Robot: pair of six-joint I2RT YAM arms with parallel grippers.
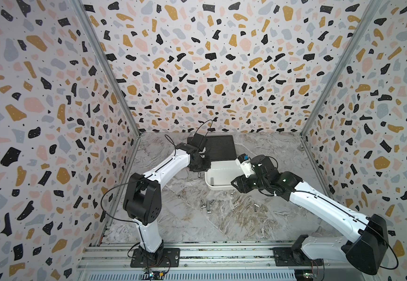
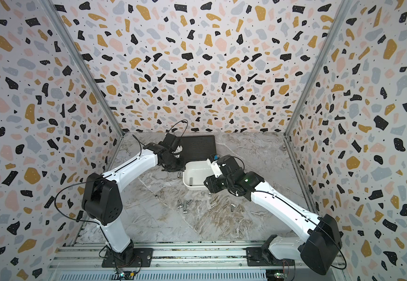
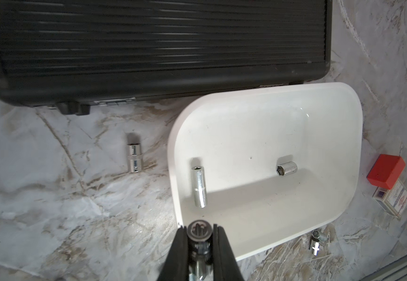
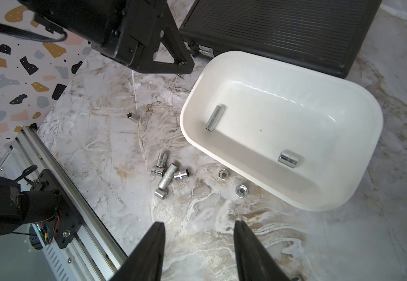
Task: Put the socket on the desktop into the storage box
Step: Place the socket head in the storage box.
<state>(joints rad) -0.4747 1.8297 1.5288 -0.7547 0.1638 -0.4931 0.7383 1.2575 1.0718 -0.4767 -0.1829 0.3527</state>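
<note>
In the left wrist view my left gripper is shut on a chrome socket, right at the rim of the white storage box. Two sockets lie inside the box, a long one and a short one. Both top views show the box between my arms, the left gripper by its left side. Several sockets lie loose on the marble desktop. My right gripper is open and empty over bare desktop in front of the box.
A black ribbed case lies behind the box, touching it. One socket lies left of the box, two stand by its front wall. A red block on a small carton sits at its right. Aluminium rails edge the front.
</note>
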